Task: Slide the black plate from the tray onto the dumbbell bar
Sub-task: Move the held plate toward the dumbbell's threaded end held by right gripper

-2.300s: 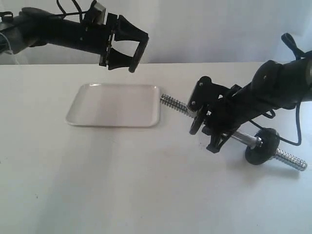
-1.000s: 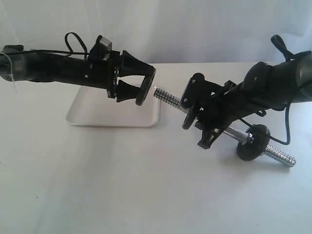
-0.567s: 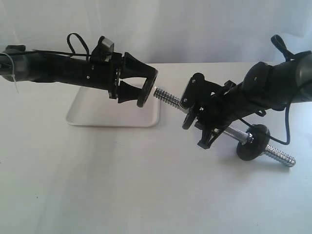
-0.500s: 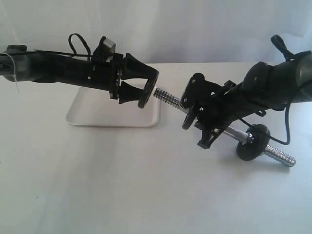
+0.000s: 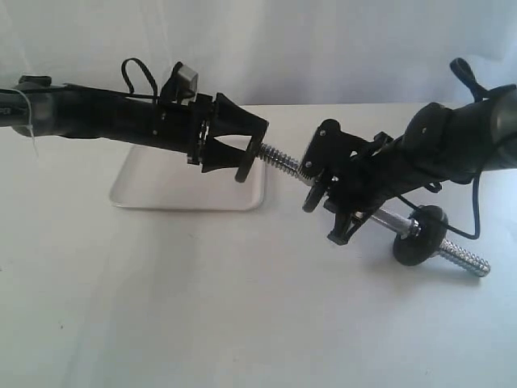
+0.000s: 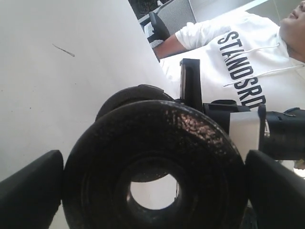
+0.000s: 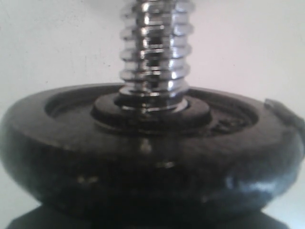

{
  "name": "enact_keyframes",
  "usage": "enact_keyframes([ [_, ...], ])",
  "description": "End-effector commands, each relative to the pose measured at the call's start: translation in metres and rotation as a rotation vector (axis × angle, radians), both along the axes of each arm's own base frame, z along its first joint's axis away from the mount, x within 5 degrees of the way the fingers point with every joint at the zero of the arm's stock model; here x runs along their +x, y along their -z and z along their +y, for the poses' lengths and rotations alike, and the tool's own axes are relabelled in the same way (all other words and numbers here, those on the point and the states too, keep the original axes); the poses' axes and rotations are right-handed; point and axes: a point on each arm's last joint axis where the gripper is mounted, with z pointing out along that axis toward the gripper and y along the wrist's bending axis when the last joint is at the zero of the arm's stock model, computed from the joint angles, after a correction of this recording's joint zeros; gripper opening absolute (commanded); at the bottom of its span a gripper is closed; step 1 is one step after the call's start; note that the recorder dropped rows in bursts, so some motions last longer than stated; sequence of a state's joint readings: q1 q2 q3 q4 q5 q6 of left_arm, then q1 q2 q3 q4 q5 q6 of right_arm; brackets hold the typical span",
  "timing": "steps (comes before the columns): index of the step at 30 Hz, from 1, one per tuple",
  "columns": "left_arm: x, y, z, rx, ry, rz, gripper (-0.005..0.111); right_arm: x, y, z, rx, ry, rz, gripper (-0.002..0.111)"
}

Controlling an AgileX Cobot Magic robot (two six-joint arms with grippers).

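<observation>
the left pincer [image 5: 249, 153] clamps the matte black plate [image 6: 190, 138], round with a centre hole, at the spiral-threaded left tip of the chrome dumbbell bar [image 5: 283, 160], near the smooth white tray [image 5: 161, 190]. the right pincer [image 5: 323, 194] is clamped on the bar's middle.

Tray [image 5: 161, 192]: on table [image 5: 242, 307], left, under left arm.
Bar [image 5: 284, 160]: right of tray, held mid-length in right gripper [image 5: 327, 190].
Plate [image 6: 157, 129]: in left gripper [image 5: 249, 153], at bar's left tip.
Disc [image 5: 420, 238]: near bar's right end.
</observation>
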State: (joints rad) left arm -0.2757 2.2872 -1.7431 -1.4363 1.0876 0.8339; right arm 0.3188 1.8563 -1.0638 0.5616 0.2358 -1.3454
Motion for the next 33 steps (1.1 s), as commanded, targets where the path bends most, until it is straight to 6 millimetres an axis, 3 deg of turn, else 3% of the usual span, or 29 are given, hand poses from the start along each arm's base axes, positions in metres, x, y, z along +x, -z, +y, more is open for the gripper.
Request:
enact_keyframes([
  [1,-0.002,-0.020,0.012,-0.098,0.036,0.018,0.000,0.012,-0.032,-0.002,0.030,0.057,-0.171,0.000],
  [4,0.002,-0.021,0.023,-0.104,0.017,0.024,0.000,0.012,-0.032,-0.002,0.030,0.057,-0.171,0.000],
  [8,0.003,-0.018,0.022,-0.108,0.008,0.031,0.000,0.012,-0.032,-0.002,0.030,0.057,-0.171,0.000],
  [16,0.010,0.005,0.016,-0.149,-0.029,0.071,0.000,0.012,-0.032,-0.002,0.030,0.056,-0.169,0.000],
  [21,0.012,0.000,0.016,-0.215,-0.043,0.035,0.000,0.012,-0.032,-0.002,0.030,0.056,-0.169,0.000],
  [33,0.013,0.003,0.008,-0.182,-0.070,0.006,0.000,0.012,-0.031,-0.002,0.030,0.055,-0.168,0.000],
])
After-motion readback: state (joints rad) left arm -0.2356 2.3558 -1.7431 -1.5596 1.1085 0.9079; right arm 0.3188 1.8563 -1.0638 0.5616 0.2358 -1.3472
